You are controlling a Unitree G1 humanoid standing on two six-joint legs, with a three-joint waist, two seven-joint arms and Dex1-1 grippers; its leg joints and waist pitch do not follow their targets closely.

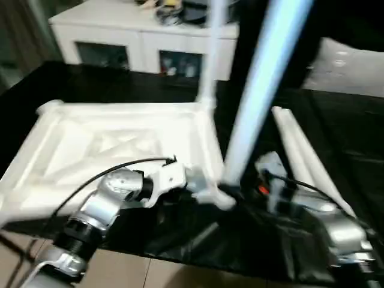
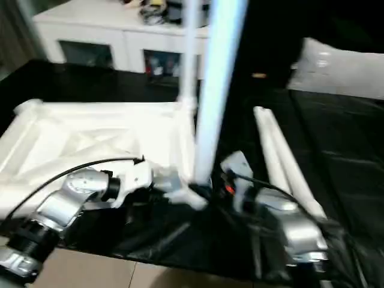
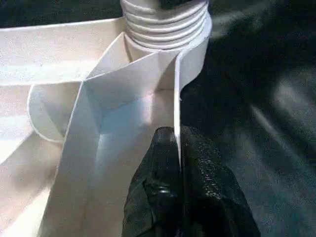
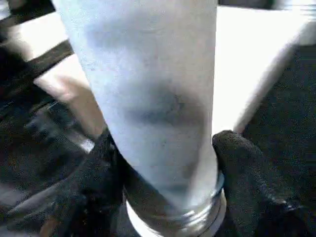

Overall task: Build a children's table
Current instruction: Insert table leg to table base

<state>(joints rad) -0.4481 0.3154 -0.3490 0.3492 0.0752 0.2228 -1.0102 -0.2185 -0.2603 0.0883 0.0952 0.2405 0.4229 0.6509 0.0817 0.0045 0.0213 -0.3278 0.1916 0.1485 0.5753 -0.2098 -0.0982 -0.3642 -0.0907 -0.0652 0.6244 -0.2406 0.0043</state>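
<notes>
The white tabletop [image 1: 108, 144] lies underside up on a black cover, its ribs showing. One white leg [image 1: 210, 54] stands upright in the far right corner socket. A second leg [image 1: 258, 96] rises, leaning, from the near right corner. My right gripper [image 4: 163, 148] is shut on that leg [image 4: 148, 74] close to its lower end, a finger on each side. My left gripper [image 3: 177, 143] is shut on the tabletop's thin rim wall [image 3: 148, 84], just beside the ridged corner socket [image 3: 165, 24]. Two more legs [image 1: 300, 156] lie side by side to the right of the tabletop.
A white cabinet with glass doors [image 1: 138, 42] stands behind the black surface [image 1: 336, 132], with clutter on top. A grey pillow [image 1: 348, 66] lies at the back right. Tiled floor [image 1: 150, 273] shows past the near edge of the cover.
</notes>
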